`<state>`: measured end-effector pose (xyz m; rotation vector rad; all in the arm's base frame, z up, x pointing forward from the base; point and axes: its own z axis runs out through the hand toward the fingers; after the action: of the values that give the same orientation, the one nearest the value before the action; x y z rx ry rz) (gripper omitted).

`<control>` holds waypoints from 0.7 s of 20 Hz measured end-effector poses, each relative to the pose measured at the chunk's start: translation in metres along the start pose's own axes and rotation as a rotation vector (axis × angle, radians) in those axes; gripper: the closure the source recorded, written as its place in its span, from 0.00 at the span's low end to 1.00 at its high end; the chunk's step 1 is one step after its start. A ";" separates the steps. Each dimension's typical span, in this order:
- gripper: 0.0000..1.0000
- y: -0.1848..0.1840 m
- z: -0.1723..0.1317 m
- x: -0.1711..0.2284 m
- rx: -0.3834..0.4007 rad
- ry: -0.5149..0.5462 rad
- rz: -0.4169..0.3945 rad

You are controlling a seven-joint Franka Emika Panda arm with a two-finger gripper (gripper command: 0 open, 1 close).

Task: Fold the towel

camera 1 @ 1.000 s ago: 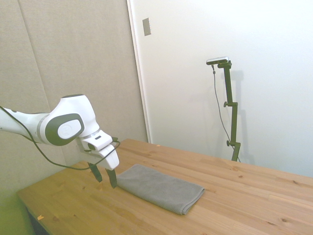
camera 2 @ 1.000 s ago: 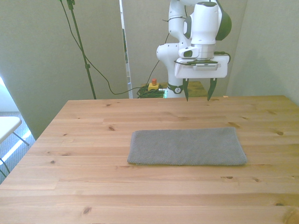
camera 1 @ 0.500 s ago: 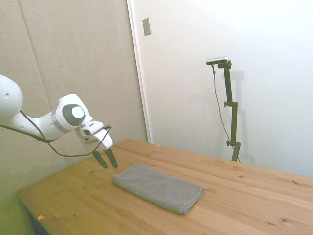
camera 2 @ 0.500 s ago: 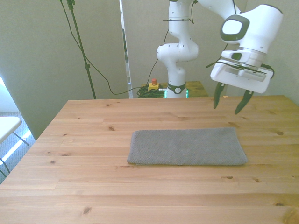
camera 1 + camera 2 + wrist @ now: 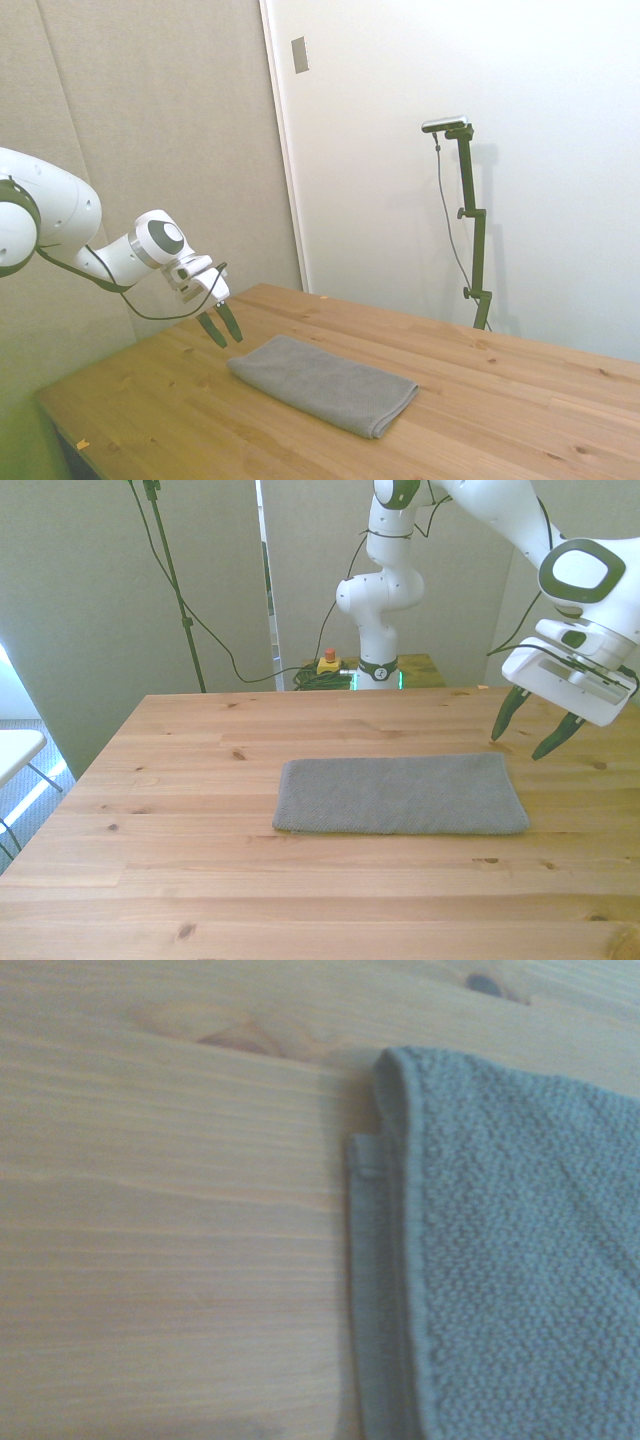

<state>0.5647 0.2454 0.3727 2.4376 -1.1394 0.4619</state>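
Observation:
The grey towel (image 5: 400,794) lies flat on the wooden table (image 5: 200,880) as a long folded rectangle, also seen in the side view (image 5: 322,383). My gripper (image 5: 527,735) hangs open and empty, tilted, just above the table beside the towel's short end at the front view's right; in the side view the gripper (image 5: 221,327) is off the towel's far-left end. The wrist view shows the towel's (image 5: 500,1250) layered edge and corner on the wood.
A yellow box with a red button (image 5: 327,663) sits on a raised stand behind the table by the robot's base. A white surface (image 5: 15,750) stands off the table's left side in the front view.
My gripper has swung from above the table's far middle out toward the front view's right and dropped lower, ending beside the towel's short end. It stayed open; the towel has not moved.

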 end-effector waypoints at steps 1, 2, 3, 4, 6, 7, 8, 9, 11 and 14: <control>0.00 -0.004 0.002 -0.005 -0.005 0.001 -0.004; 0.00 -0.007 0.004 -0.008 -0.009 0.002 -0.006; 0.00 -0.009 0.007 -0.009 -0.014 0.003 -0.007; 0.00 -0.009 0.011 -0.009 -0.020 0.004 -0.007; 0.00 -0.009 0.020 -0.006 -0.035 0.005 -0.004; 0.00 -0.009 0.025 -0.004 -0.042 0.006 -0.001; 0.00 -0.009 0.029 -0.002 -0.048 0.007 0.002; 0.00 -0.008 0.031 0.001 -0.051 0.010 0.006; 0.00 -0.006 0.036 0.009 -0.061 0.019 0.014; 0.00 -0.001 0.046 0.023 -0.065 0.022 0.036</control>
<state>0.5852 0.2092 0.3434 2.3538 -1.1723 0.4543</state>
